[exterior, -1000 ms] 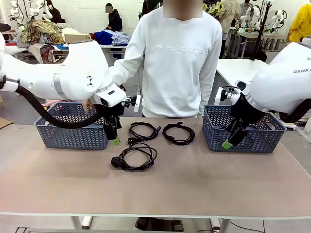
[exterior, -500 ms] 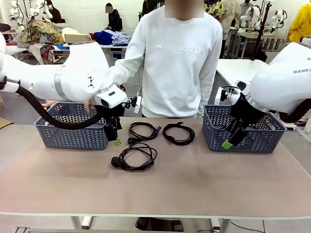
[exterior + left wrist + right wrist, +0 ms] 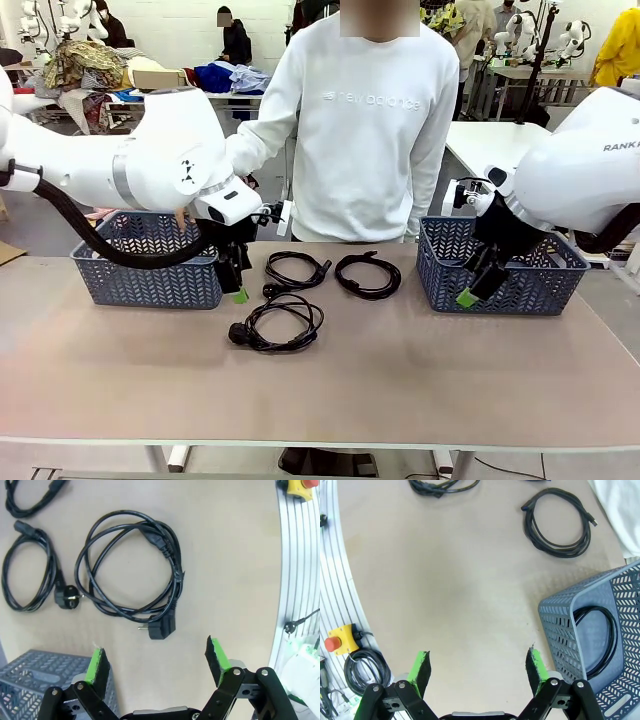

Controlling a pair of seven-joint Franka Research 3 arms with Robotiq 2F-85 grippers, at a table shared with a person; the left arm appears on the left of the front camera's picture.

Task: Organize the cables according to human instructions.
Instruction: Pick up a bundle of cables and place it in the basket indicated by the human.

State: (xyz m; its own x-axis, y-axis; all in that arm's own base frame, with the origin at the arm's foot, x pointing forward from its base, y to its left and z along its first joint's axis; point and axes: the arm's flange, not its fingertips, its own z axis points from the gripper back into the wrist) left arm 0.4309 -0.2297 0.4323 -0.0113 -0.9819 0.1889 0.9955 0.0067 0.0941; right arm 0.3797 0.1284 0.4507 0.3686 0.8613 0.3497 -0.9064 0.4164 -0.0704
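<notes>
Three black coiled cables lie mid-table: the nearest cable (image 3: 279, 322) (image 3: 130, 575), one behind it (image 3: 295, 271) (image 3: 35, 572), and one to its right (image 3: 368, 275) (image 3: 560, 522). Another cable (image 3: 600, 640) lies inside the right basket (image 3: 500, 268). My left gripper (image 3: 240, 290) (image 3: 157, 662) hangs open and holds nothing, at the left basket's (image 3: 150, 262) right end, just left of the coils. My right gripper (image 3: 468, 294) (image 3: 479, 667) is open and holds nothing, in front of the right basket's near left corner. The human (image 3: 375, 130) stands at the far edge, one hand (image 3: 183, 218) over the left basket, partly hidden by my arm.
The two blue-grey lattice baskets stand at the far left and far right of the table. My left arm's thick black hose (image 3: 90, 240) drapes in front of the left basket. The table's near half is bare wood. A red emergency button (image 3: 339, 642) sits on the metal edge rail.
My left arm has shifted slightly, its gripper still open beside the left basket. The right arm, the cables and the person's hand have stayed put.
</notes>
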